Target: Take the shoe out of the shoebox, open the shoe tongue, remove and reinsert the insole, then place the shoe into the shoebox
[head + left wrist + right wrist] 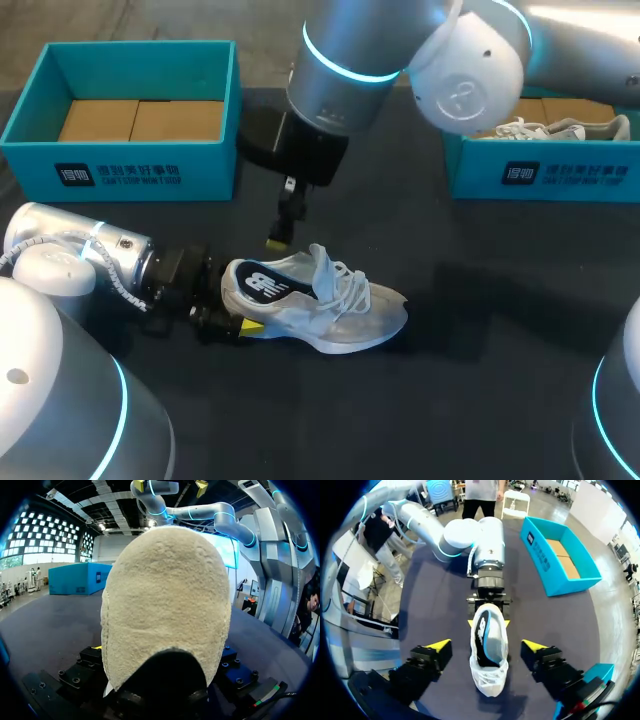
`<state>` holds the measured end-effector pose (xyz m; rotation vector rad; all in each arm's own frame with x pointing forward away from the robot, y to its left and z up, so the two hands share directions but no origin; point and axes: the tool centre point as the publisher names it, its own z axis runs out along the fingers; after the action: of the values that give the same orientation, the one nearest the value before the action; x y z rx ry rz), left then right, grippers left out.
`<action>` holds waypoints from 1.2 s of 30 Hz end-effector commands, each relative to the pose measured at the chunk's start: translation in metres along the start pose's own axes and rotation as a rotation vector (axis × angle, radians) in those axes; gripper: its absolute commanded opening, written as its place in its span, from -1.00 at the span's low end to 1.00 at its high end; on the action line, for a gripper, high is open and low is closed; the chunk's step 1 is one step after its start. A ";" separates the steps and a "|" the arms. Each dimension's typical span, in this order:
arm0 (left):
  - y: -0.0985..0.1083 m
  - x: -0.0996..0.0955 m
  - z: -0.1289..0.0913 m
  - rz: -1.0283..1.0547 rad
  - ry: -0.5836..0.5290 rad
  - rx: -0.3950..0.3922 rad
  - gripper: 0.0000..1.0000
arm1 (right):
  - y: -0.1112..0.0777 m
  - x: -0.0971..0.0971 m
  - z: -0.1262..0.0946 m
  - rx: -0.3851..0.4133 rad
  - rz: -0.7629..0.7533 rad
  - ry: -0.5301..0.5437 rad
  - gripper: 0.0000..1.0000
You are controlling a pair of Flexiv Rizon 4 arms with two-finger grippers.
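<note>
While the left tool pinches its heel, the shoe lies toe toward the desk's right edge, opening beneath the spread right tool.

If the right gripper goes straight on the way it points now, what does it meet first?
Most likely the shoe: the right gripper points down at it, open fingers to either side of its opening. Height above it is unclear.
</note>
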<state>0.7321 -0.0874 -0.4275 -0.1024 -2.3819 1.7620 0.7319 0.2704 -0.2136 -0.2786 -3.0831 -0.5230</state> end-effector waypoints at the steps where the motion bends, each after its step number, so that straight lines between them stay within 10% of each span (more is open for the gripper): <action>1: 0.000 0.000 0.000 0.000 -0.002 -0.003 -1.00 | -0.003 -0.002 0.020 -0.028 0.001 0.028 1.00; 27: 0.000 0.000 0.000 0.000 -0.002 -0.003 -1.00 | 0.001 -0.001 0.095 -0.088 0.065 0.164 1.00; 30: 0.000 0.000 0.000 0.000 -0.002 -0.003 -1.00 | 0.003 -0.001 0.100 -0.093 0.068 0.167 0.39; 36: 0.000 0.000 0.000 0.000 -0.002 -0.003 -1.00 | 0.005 0.002 0.105 -0.085 0.077 0.177 0.38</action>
<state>0.7321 -0.0874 -0.4276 -0.1024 -2.3818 1.7620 0.7328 0.3048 -0.3084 -0.3296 -2.8714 -0.6480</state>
